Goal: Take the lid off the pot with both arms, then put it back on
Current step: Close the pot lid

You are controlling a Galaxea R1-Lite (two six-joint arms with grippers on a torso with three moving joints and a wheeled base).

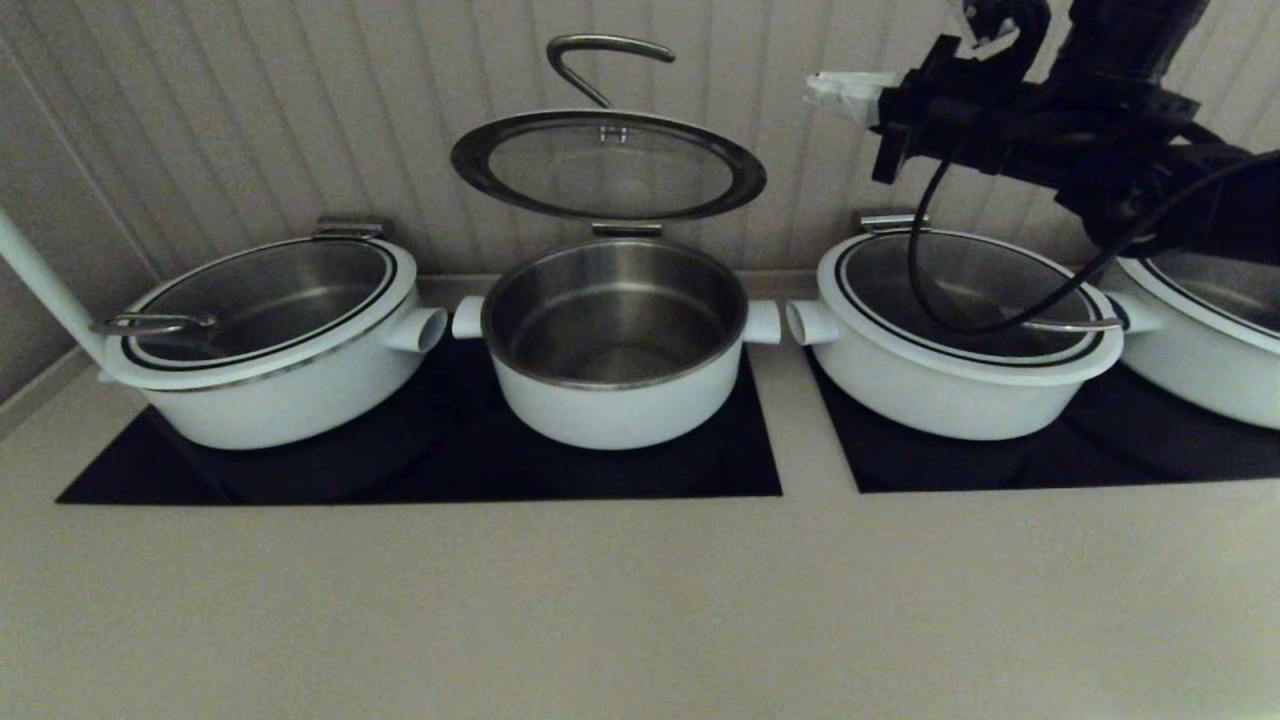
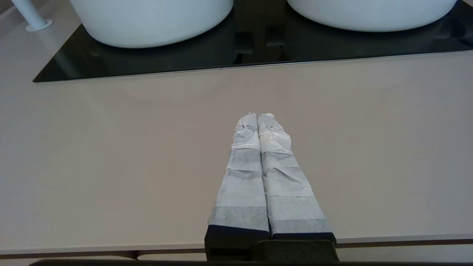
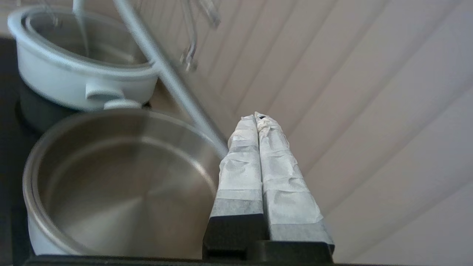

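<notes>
The pot (image 1: pixel 615 330) stands uncovered in the middle on the black cooktop, its steel inside bare. The lid (image 1: pixel 608 165) is tipped up behind it against the wall, on a hinge at the pot's back rim, with its curved steel handle (image 1: pixel 600 60) uppermost. My right gripper (image 1: pixel 815 90) hangs shut and empty to the right of the lid's upper edge, pointing at it. The right wrist view has that gripper (image 3: pixel 257 117) beside the lid's rim (image 3: pixel 173 81), above the pot (image 3: pixel 111 177). My left gripper (image 2: pixel 257 116) is shut and empty over the bare counter, out of the head view.
Wider lidded white pots stand at the left (image 1: pixel 270 340), right (image 1: pixel 960 330) and far right (image 1: pixel 1210 330). The two black cooktops (image 1: pixel 420 470) (image 1: pixel 1050 460) are set into a beige counter (image 1: pixel 640 600). A white pipe (image 1: pixel 40 280) rises at far left. A panelled wall closes the back.
</notes>
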